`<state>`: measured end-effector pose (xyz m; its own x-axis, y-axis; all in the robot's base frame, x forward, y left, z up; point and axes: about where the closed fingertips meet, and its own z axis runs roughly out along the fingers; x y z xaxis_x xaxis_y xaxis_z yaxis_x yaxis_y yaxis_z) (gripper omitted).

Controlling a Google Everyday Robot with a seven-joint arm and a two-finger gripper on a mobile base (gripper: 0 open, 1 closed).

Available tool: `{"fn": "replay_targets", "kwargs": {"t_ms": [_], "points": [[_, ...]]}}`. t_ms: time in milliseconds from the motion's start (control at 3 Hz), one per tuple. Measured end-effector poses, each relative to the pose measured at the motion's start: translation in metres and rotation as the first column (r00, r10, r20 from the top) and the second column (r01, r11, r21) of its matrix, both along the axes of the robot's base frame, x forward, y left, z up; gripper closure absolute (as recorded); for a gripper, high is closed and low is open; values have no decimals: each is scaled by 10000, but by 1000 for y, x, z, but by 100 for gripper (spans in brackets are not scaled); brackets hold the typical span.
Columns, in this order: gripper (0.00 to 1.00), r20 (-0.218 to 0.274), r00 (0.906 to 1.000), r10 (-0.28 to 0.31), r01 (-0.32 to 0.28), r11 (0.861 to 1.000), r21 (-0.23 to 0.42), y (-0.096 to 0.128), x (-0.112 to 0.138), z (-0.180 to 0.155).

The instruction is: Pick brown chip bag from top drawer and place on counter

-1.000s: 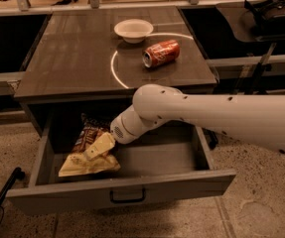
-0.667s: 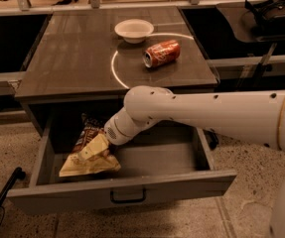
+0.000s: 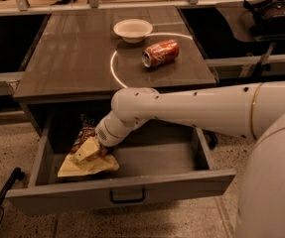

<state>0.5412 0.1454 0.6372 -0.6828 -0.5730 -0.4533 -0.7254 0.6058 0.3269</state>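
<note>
The top drawer (image 3: 181, 185) stands pulled open below the counter (image 3: 72, 53), with a dark pull handle on its front panel. The brown chip bag (image 3: 90, 168) lies in the drawer's left part, its dark brown end toward the back and its pale tan end toward the front. My gripper (image 3: 88, 151) reaches down into the drawer from the right and sits right on top of the bag, covering its middle. The white arm crosses over the drawer's right half.
A red soda can (image 3: 161, 53) lies on its side on the counter inside the thin white circle, with a white bowl (image 3: 132, 29) just behind it. A dark VR headset rests on a table at the back right. A dark rod (image 3: 3, 197) leans at the drawer's lower left.
The arm has shifted a little left and lower, bringing the gripper closer onto the bag. The bag, can and bowl have not moved.
</note>
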Motion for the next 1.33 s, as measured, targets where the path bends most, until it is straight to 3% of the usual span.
{"fn": "replay_targets", "kwargs": {"t_ms": [667, 1000, 1333], "points": [[63, -14, 10000, -95, 95, 9997, 211, 1, 0, 1], [88, 244, 9997, 7, -33, 9945, 1043, -6, 0, 25], [100, 932, 9950, 346, -514, 9816, 1839, -31, -3, 65]]}}
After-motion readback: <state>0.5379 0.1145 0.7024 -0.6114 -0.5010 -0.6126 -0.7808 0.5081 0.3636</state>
